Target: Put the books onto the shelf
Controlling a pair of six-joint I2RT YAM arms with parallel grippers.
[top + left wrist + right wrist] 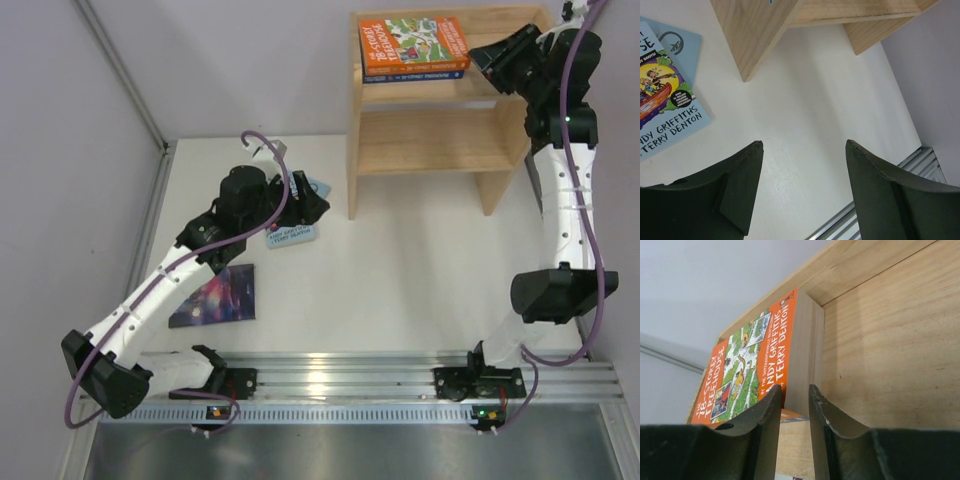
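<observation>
We fear that a hard push could shift the shelf (430, 140), or slide the orange book (413, 42) off the dark blue book (415, 76) below. The orange book lies on the top level, its page edge just before the right gripper (794, 392), whose jaws stand narrowly apart; whether they pinch it, we cannot tell.

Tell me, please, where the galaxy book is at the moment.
In the top view, the galaxy book lies flat on the table, on the left, by the left arm and nearer the bases than the light blue book.
</observation>
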